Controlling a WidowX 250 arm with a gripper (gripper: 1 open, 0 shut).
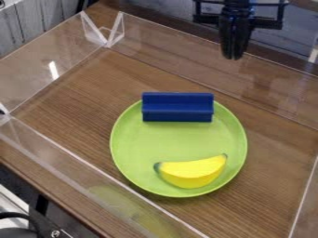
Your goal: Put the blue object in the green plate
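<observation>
The blue object (177, 107), a dark blue rectangular block, lies on the far part of the green plate (134, 147), overlapping its upper rim. My gripper (233, 51) hangs high above the table at the back right, well away from the block. Its fingers are pressed together and hold nothing.
A yellow banana (192, 171) lies in the near part of the plate. Clear plastic walls (50, 65) enclose the wooden table. A folded clear piece (102, 30) stands at the back left.
</observation>
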